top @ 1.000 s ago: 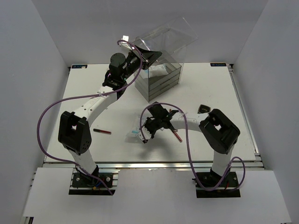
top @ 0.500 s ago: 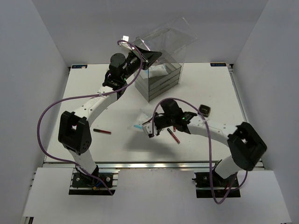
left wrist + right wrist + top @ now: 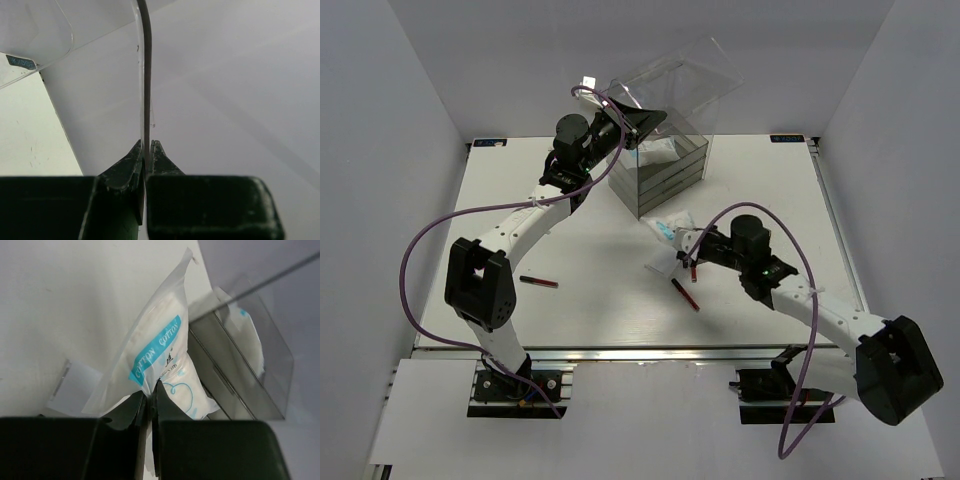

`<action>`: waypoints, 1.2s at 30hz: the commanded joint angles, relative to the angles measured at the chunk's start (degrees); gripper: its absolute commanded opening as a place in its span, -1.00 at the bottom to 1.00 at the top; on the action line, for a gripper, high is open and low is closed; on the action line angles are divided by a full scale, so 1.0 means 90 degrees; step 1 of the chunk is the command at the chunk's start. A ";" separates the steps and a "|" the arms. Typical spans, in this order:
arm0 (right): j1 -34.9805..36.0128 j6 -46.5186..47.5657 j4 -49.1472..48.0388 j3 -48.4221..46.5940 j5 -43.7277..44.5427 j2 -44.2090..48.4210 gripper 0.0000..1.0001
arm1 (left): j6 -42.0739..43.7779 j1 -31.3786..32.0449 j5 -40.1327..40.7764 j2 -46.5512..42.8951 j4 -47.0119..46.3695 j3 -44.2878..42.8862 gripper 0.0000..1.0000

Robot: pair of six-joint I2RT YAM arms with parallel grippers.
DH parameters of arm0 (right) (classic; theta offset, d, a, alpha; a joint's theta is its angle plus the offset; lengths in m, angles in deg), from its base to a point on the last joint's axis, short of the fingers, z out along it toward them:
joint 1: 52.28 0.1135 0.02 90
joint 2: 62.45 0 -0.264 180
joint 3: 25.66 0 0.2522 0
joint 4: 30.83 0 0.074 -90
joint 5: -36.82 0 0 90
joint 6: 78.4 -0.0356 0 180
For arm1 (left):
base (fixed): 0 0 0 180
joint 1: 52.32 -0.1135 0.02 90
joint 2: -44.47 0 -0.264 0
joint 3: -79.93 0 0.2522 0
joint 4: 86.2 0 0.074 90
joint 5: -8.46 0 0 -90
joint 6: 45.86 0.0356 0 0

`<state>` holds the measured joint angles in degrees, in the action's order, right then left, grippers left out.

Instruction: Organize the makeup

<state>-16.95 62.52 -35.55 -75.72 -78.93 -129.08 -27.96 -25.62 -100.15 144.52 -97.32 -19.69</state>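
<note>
Right hand point(image 3: 149, 390): pinched tight on a cotton pad packet point(image 3: 159, 342), centre right of the overhead view, near the clear drawer box point(image 3: 660, 172).
Left hand point(image 3: 148, 149): clamped on the box's clear lid point(image 3: 143, 75), upper centre, holding it raised.
Done: a white packet point(image 3: 662, 150) lies inside the box.
Left: two red pencil sticks point(image 3: 685, 294) at centre and a third pencil stick point(image 3: 538, 282) at lower left lie on the tabletop point(image 3: 520, 200).

There are three pencils, one pencil point(image 3: 538, 282) on the left and two pencils further right. There are two cotton packets, one packet point(image 3: 155, 347) outside the box point(image 3: 652, 188) and a second packet point(image 3: 245, 335) inside it. There is one box, one flat white piece point(image 3: 660, 266), and two arms, the left arm point(image 3: 520, 225) and the right arm point(image 3: 820, 305).
</note>
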 commanded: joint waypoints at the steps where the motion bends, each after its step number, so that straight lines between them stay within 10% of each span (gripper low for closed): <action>1: -0.0214 -0.0657 -0.1568 0.0302 0.0956 0.0167 -1.00 | -0.0202 -0.0056 -0.0022 0.0016 -0.0214 0.0009 -1.00; 14: -0.0605 0.0162 -0.5005 -0.1034 0.1759 -0.2437 -1.00 | -0.0173 -0.0056 -0.0041 -0.0052 -0.0096 0.0009 -1.00; 36: -0.0683 0.1276 -0.5779 -0.4179 0.1797 -0.5564 -1.00 | -0.0163 -0.0066 -0.0090 0.0084 -0.0155 -0.0098 -1.00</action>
<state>-22.48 72.42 -83.29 -108.88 -64.14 -178.06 -28.20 -25.71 -100.50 144.57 -97.36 -19.69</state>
